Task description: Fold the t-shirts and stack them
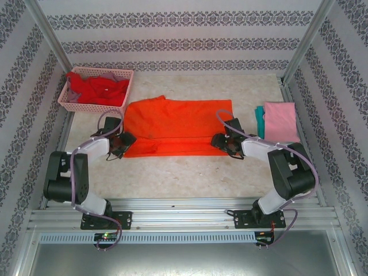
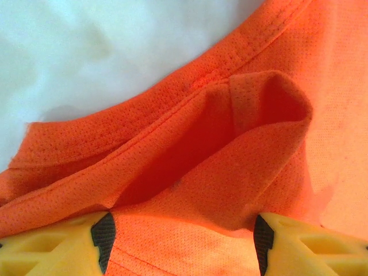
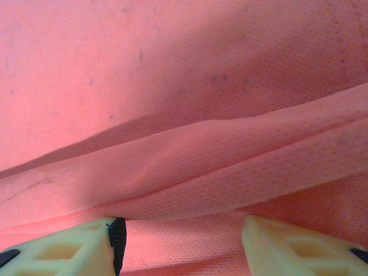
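A bright orange t-shirt (image 1: pixel 175 127) lies partly folded in the middle of the table. My left gripper (image 1: pixel 123 142) sits at its left edge, near the lower corner. In the left wrist view its yellow fingers (image 2: pixel 57 247) stand apart, open, with a raised fold of the orange t-shirt (image 2: pixel 230 172) between them (image 2: pixel 183 241). My right gripper (image 1: pixel 220 142) rests at the shirt's right edge, also open, and a ridge of the orange cloth (image 3: pixel 172 172) crosses just beyond its jaws (image 3: pixel 184 241). A folded pink t-shirt (image 1: pixel 282 119) lies on a teal one (image 1: pixel 260 122) at the right.
A pink lattice basket (image 1: pixel 69 103) stands at the back left with a red t-shirt (image 1: pixel 98 89) and some grey cloth (image 1: pixel 115 75) in it. Patterned walls close in the table on three sides. Bare tabletop (image 1: pixel 172 178) lies between the orange shirt and the arm bases.
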Available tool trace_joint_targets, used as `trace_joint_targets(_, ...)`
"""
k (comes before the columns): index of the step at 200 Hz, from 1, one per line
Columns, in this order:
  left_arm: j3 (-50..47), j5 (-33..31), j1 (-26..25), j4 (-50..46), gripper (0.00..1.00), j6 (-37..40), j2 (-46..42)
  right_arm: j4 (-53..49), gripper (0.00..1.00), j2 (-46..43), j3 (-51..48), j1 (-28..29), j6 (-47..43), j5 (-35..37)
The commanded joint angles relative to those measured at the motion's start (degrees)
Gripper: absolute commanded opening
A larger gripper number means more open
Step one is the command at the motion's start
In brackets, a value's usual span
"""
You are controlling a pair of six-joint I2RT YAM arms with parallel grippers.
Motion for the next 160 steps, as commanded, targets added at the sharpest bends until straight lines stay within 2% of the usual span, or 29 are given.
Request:
trace_joint_targets(1, -4.7, -1.2, 0.3, -8.5, 0.68, -1.6, -3.1, -7.1, 0.57, -2.2, -4.0, -0.8, 2.3, 0.8)
trace_joint_targets(33, -7.9, -1.8, -1.5, -13.3, 0.72, -3.5, -11.3, -9.4, 0.57, -9.5, -6.3, 0.3, 2.9, 1.1)
trace_joint_targets(56, -4.6, -4.1, -1.7, -16.2, 0.81, -2.5, -14.2, -8.7, 0.58, -12.8, -2.9, 1.5, 0.4, 2.0)
trace_joint_targets(72, -0.3, -5.3, -2.2, -16.3, 0.89, -0.8, -12.6, -7.6, 0.60, -11.0, 1.0, 2.8, -2.4, 3.4)
trace_joint_targets(88, 2.0, -5.6, -2.9, -11.5, 0.95, 0.0, -8.5, -5.7, 0.61, -6.0, 5.0, 3.0, -3.5, 3.6)
trace_joint_targets(109, 5.2, -3.7, -3.7, -7.3, 0.95, -0.2, -1.5, -4.3, 0.61, 1.1, 9.8, 3.0, -3.1, 2.1)
trace_joint_targets(120, 5.9, -2.6, -4.1, -5.5, 0.92, -0.8, 1.0, -3.6, 0.61, 3.4, 11.1, 3.0, -2.2, 1.0)
trace_joint_targets(139, 5.2, -2.3, -5.0, -3.7, 0.87, -2.2, 2.9, -2.6, 0.61, 5.1, 11.3, 3.1, -1.0, -0.5)
trace_joint_targets(160, 3.6, -3.4, -5.0, -1.8, 0.86, -2.3, 5.0, -2.5, 0.61, 6.9, 10.7, 2.8, -0.6, -0.8)
